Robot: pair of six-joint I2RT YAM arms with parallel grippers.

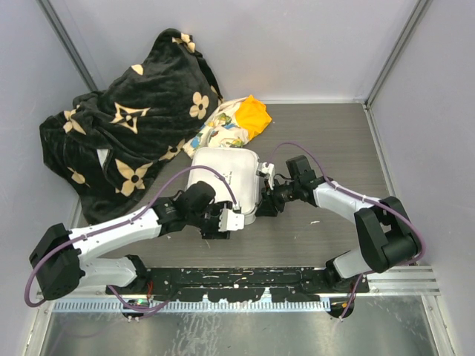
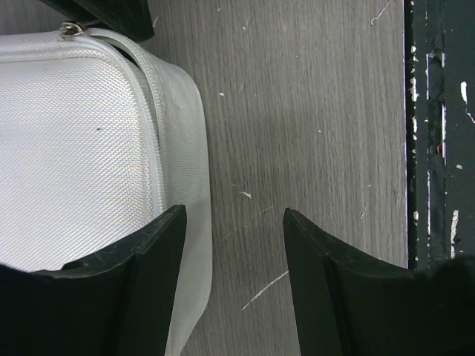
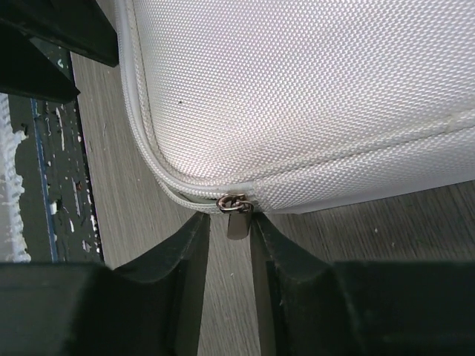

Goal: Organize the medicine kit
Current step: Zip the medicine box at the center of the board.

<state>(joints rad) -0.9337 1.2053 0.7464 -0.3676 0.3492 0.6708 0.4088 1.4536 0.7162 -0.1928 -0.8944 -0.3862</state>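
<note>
Grey wood-grain bench [image 1: 334, 148] carries a black flowered blanket [image 1: 126, 126] and a floral-and-orange cloth bundle [image 1: 237, 122] well beyond both claws, with the medicine kit [image 1: 223, 174] lying flat between the claws. Left claw [image 2: 234, 211] stands part-open and holds nothing, one finger over the kit's corner and the other over bare bench, probably to steady the case. Right claw [image 3: 228, 221] stands narrow about the zip pull [image 3: 237, 222], which hangs between its fingertips, evidently for drawing the zip open; a firm clamp cannot be confirmed.
</note>
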